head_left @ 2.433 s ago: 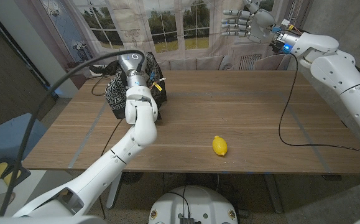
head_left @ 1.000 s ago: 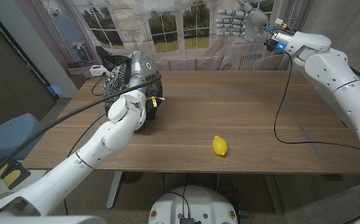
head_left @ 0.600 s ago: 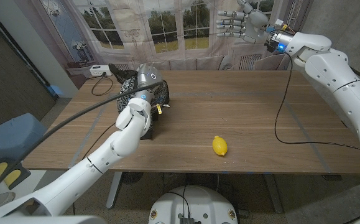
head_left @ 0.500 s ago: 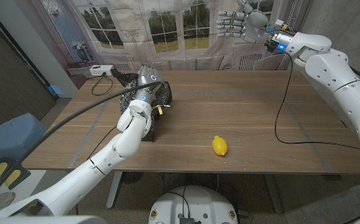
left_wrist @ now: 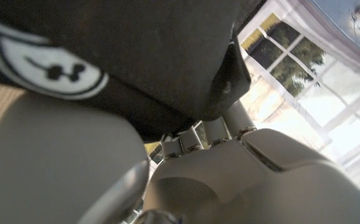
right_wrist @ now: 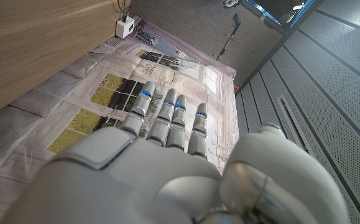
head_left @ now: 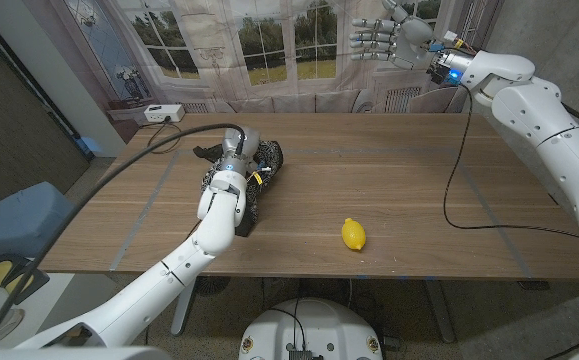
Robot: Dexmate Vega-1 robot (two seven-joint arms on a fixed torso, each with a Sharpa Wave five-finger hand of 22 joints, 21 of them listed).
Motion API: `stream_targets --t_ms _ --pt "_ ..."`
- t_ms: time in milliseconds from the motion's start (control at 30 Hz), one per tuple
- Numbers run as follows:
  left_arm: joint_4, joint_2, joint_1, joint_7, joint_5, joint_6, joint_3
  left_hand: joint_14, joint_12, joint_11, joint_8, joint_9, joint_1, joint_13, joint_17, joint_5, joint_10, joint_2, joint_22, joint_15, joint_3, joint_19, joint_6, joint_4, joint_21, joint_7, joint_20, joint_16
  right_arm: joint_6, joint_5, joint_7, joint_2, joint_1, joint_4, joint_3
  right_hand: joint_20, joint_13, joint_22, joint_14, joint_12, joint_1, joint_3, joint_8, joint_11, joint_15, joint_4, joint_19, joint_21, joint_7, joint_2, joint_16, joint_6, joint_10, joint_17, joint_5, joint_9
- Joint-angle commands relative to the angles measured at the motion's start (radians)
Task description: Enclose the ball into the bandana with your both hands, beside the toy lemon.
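Your left hand (head_left: 237, 158) grips the bandana (head_left: 265, 160) bundle on the table (head_left: 399, 180), left of the toy lemon (head_left: 353, 234) and apart from it. Your right hand (head_left: 393, 38) is raised beyond the far edge, holding nothing, fingers spread.

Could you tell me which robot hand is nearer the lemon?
Left. The left robot hand is at the bandana on the table; the right robot hand hangs high beyond the far edge, away from the lemon.
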Motion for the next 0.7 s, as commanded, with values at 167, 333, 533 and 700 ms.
stream_targets --t_ms 167,333,533,700 --pt "-0.012 -0.009 -0.007 0.103 -0.615 0.039 -0.066 0.214 -0.003 0.023 0.001 0.006 0.428 0.007 0.001 -0.002 -0.002 0.416 -0.006 -0.292 0.012 -0.058 0.028 0.0 0.018 0.05 -0.135 -0.008 0.015 -0.015 0.023 0.013 0.027 0.041 -0.009 0.006 0.0 0.004 0.01 0.003 0.0 -0.007 0.001 0.003 -0.001 0.004 0.008 -0.002 0.001 0.007 0.008 0.001 0.012 -0.001 0.004 0.002" --pt "-0.023 0.026 -0.02 0.146 -0.684 0.079 -0.045 0.217 -0.009 0.027 -0.003 0.009 0.429 0.009 0.003 -0.003 -0.013 0.416 -0.011 -0.292 0.014 -0.061 0.017 0.0 0.027 0.058 -0.134 -0.01 0.024 -0.021 0.03 0.023 0.037 0.059 -0.014 0.006 0.0 0.004 0.01 0.004 -0.001 -0.009 0.002 0.003 -0.001 0.003 0.008 -0.003 0.002 0.006 0.009 0.002 0.014 -0.002 0.005 0.002" --pt "-0.032 0.058 -0.058 0.091 -0.845 0.124 -0.048 0.221 -0.063 0.053 -0.025 0.014 0.427 -0.008 0.01 -0.006 -0.092 0.413 -0.025 -0.291 0.02 -0.072 -0.044 0.002 0.057 0.08 -0.132 -0.018 0.026 -0.036 0.042 0.036 0.059 0.087 -0.029 0.006 0.0 0.004 0.01 0.003 -0.001 -0.011 0.002 0.002 -0.002 0.003 0.009 -0.005 0.001 0.007 0.009 0.002 0.014 -0.003 0.006 0.002" --pt "-0.027 0.092 -0.077 0.084 -0.987 0.117 -0.061 0.226 -0.122 0.076 -0.086 0.009 0.426 -0.035 0.006 -0.009 -0.142 0.41 -0.037 -0.291 0.029 -0.089 -0.19 0.002 0.094 0.064 -0.127 -0.031 0.026 -0.043 0.046 0.046 0.073 0.105 -0.036 0.006 0.0 0.004 0.009 0.003 -0.001 -0.012 0.002 0.001 0.0 0.003 0.01 -0.007 0.003 0.008 0.009 0.002 0.014 -0.004 0.006 0.002"
